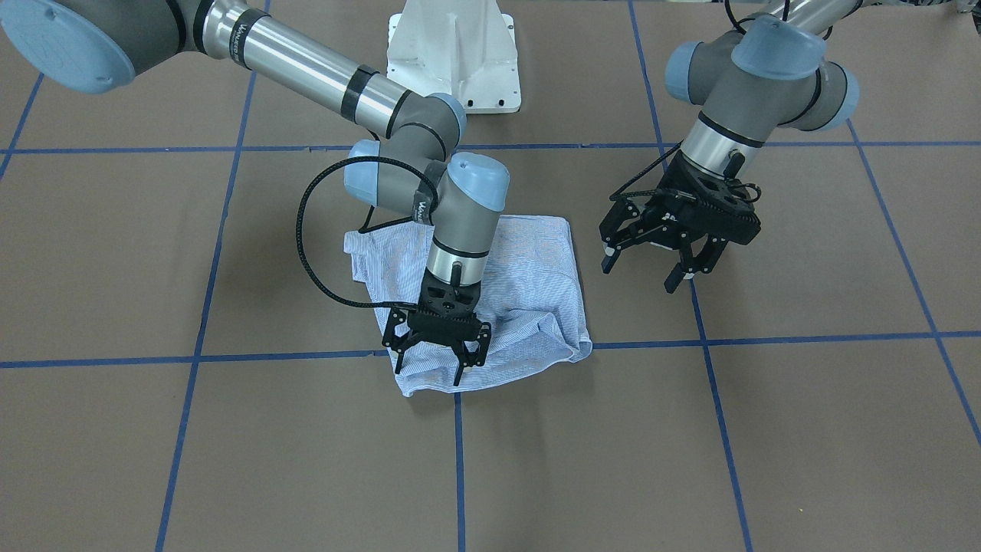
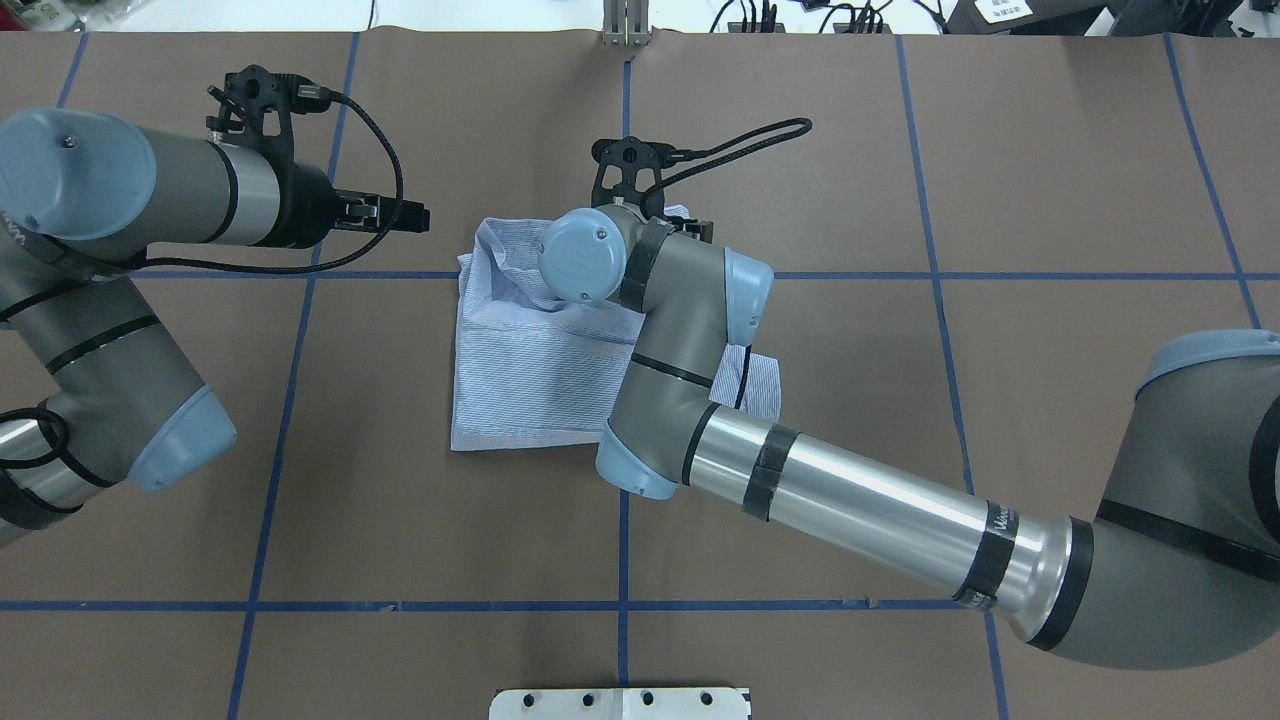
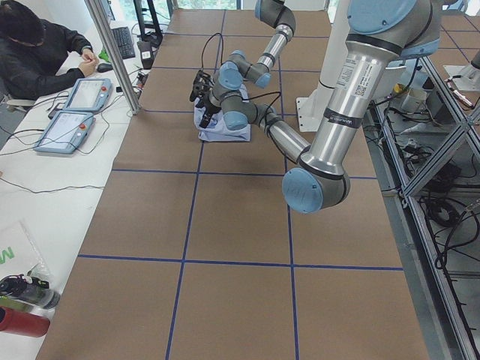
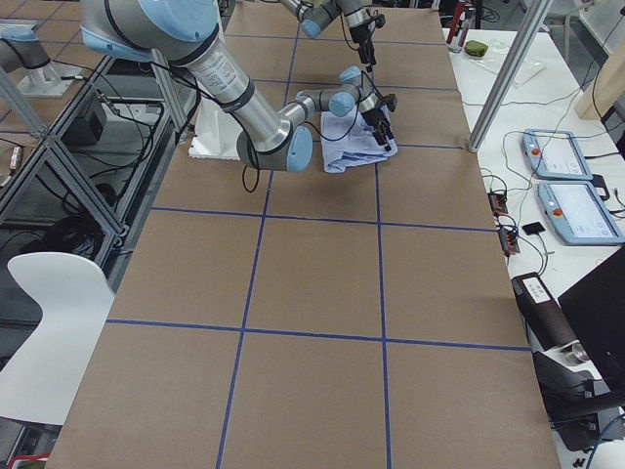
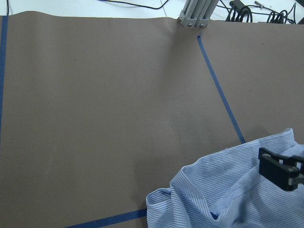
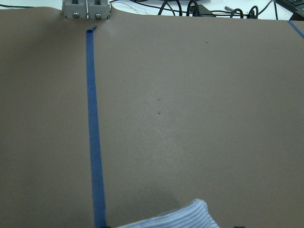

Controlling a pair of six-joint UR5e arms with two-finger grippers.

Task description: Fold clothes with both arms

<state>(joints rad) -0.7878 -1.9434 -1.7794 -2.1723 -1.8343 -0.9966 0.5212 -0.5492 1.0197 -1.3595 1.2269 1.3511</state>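
Note:
The light blue striped shirt [image 1: 529, 284] lies folded into a rumpled rectangle at the table's middle; it also shows in the overhead view [image 2: 530, 370]. My right gripper [image 1: 429, 366] is open and points down over the shirt's edge farthest from the robot base, its fingertips at the cloth and holding nothing. In the overhead view its own wrist hides it. My left gripper [image 1: 641, 274] is open and empty. It hovers above bare table beside the shirt, clear of it, and also shows in the overhead view [image 2: 405, 214]. The left wrist view shows the shirt's corner [image 5: 223, 194].
The white pedestal base [image 1: 452, 54] stands behind the shirt. Blue tape lines [image 1: 720, 429] cross the brown table. An aluminium post [image 2: 625, 30] stands at the far edge. An operator [image 3: 37, 52] sits at a side bench with control pendants [image 3: 67, 127].

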